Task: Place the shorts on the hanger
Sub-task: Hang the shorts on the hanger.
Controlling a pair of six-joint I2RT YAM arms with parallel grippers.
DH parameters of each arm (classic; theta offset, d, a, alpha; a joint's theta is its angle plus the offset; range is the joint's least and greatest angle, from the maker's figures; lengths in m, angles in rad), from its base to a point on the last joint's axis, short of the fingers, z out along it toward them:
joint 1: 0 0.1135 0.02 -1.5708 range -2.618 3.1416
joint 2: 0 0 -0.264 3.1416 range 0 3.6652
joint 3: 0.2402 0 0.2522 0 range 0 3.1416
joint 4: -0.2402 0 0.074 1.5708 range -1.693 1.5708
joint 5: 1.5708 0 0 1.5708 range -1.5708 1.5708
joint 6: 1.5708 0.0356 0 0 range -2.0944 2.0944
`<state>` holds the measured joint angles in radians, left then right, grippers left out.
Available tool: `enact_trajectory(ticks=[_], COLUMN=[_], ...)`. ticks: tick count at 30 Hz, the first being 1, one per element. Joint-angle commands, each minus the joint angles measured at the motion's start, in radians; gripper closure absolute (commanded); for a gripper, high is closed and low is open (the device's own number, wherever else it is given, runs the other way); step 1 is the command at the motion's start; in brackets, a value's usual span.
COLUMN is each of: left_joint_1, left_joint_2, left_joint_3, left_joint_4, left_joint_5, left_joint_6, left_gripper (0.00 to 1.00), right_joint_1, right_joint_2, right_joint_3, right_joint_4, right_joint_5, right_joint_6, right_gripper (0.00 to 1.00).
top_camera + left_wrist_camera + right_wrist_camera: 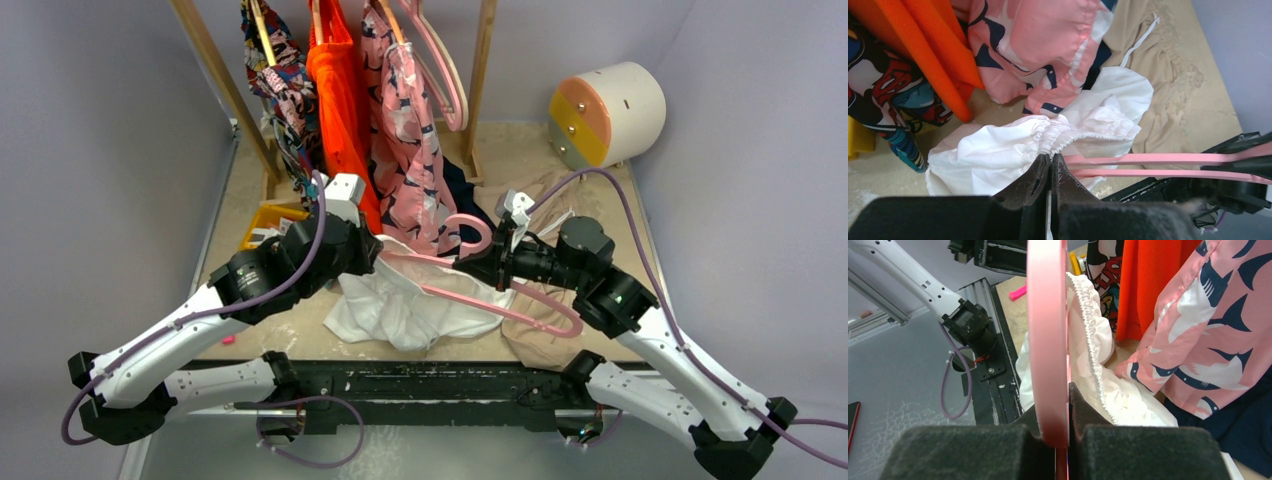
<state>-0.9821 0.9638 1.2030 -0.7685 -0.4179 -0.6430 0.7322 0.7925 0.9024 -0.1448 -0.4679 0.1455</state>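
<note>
Left arm, right arm: white shells, black joints, lilac cable looped alongside each. Left claw, right claw: matte black, textured.

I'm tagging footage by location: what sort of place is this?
Probably a robot test booth: plain walls enclose a table, clothes hang from a wooden rack, two robot arms sit at the near edge.

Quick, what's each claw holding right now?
Left claw: shut on the thin white elastic-waist shorts.
Right claw: shut on the smooth pink hanger.
</note>
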Motion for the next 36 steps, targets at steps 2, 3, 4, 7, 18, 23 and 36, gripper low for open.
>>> enact_trajectory(ticks=[2, 3, 4, 7, 18, 23, 36], left_joint_1=[0.003, 0.004, 0.003, 0.004, 0.004, 0.003, 0.003], left_joint_2=[-0.001, 0.0, -0.001, 0.002, 0.03, 0.021, 0.004], left_joint_3=[0.084, 0.09, 0.097, 0.113, 0.092, 0.054, 0.0], left_joint_4=[0.079, 0.087, 0.094, 0.113, 0.144, 0.162, 0.203], left_joint_5=[0.081, 0.091, 0.1, 0.122, 0.134, 0.142, 0.186], left_joint_6=[0.03, 0.029, 0.027, 0.024, 0.013, -0.002, -0.047], left_gripper=[1.0, 1.0, 1.0, 1.0, 1.0, 1.0, 1.0], right_joint_1=[0.006, 0.009, 0.013, 0.032, 0.2, 0.208, 0.235], right_joint_2=[0.022, 0.025, 0.029, 0.052, 0.125, 0.127, 0.231], right_joint_3=[-0.026, -0.031, -0.037, -0.051, -0.054, -0.122, -0.142], right_joint_4=[0.188, 0.209, 0.227, 0.282, 0.403, 0.527, 0.712], right_joint_5=[-0.042, -0.045, -0.049, -0.05, 0.267, 0.351, 0.401], right_joint_6=[0.046, 0.054, 0.063, 0.084, 0.118, 0.165, 0.196], right_gripper=[1.0, 1.0, 1.0, 1.0, 1.0, 1.0, 1.0])
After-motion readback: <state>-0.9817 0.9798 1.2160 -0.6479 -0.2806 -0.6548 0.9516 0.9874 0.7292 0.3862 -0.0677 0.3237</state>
